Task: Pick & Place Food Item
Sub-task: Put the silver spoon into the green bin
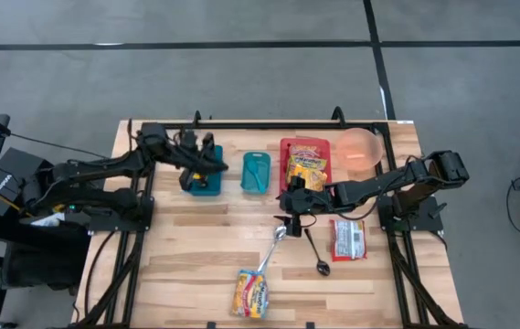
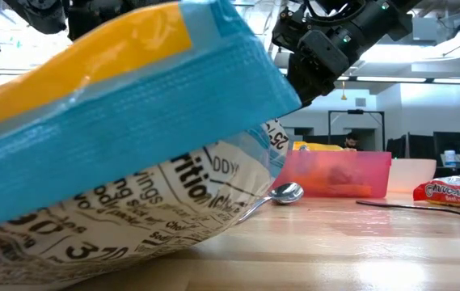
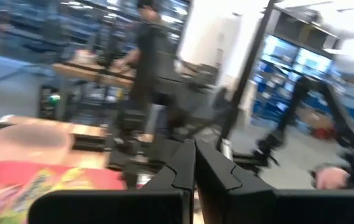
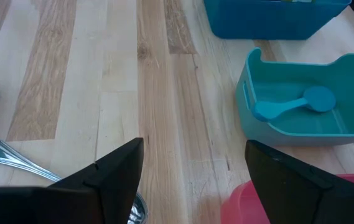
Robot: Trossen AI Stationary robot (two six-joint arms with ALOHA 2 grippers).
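Tabletop work: I see my right tool [image 1: 289, 217] wide open and empty above a silver spoon [image 1: 271, 245]; left tool [image 1: 206, 167], closed empty, hovers over the blue bin [image 1: 206, 185].

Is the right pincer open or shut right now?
Open. In the right wrist view the right pincer has its two dark fingers set wide apart, with bare wooden table between them and nothing held.

Red tray [image 1: 289, 146], teal bin [image 1: 256, 171], pink bowl [image 1: 361, 149], pale striped wooden table [image 1: 196, 247]
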